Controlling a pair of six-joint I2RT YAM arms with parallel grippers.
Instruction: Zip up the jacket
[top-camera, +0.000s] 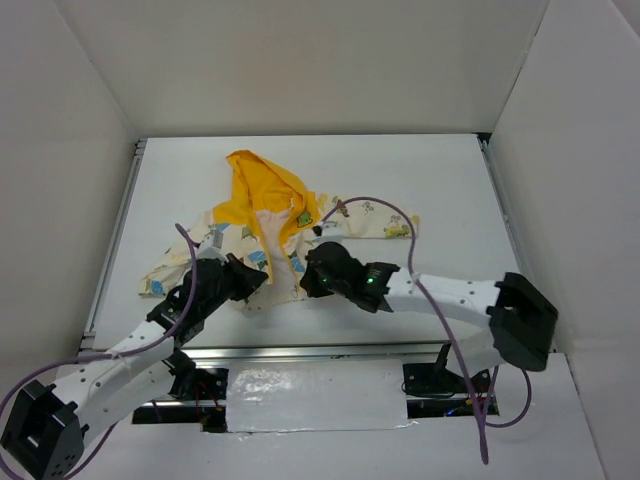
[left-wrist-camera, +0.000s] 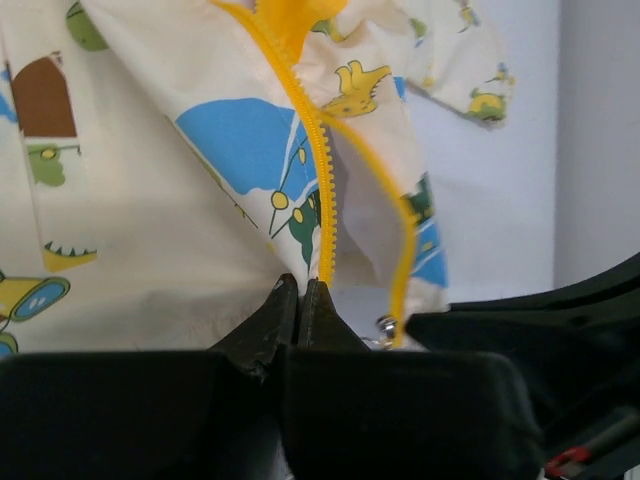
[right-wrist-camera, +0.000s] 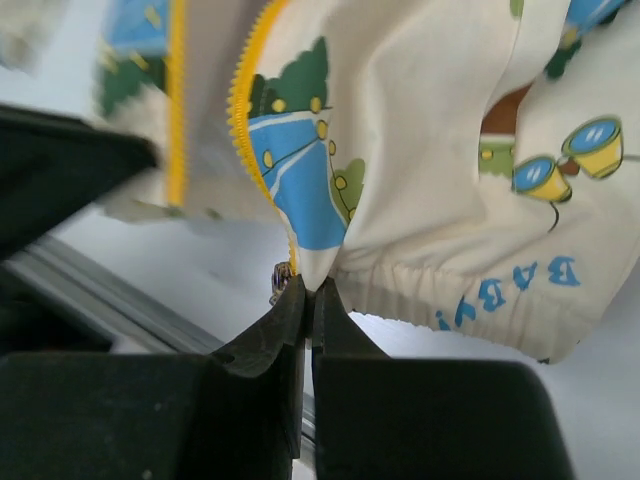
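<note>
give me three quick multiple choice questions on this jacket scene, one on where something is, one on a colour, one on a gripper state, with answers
1. Where does the jacket's hood lie on the table?
A) toward the far side
B) at the near edge
C) hanging off the left edge

2. What colour is the zipper?
A) blue
B) yellow
C) black

3. What is the right gripper doing?
A) open above the hood
B) shut on nothing
C) shut on the jacket's hem

Answers: 1 A, the top view shows the hood at the jacket's far end; 2 B, both wrist views show yellow teeth; 3 C, it pinches the hem beside the zipper.
</note>
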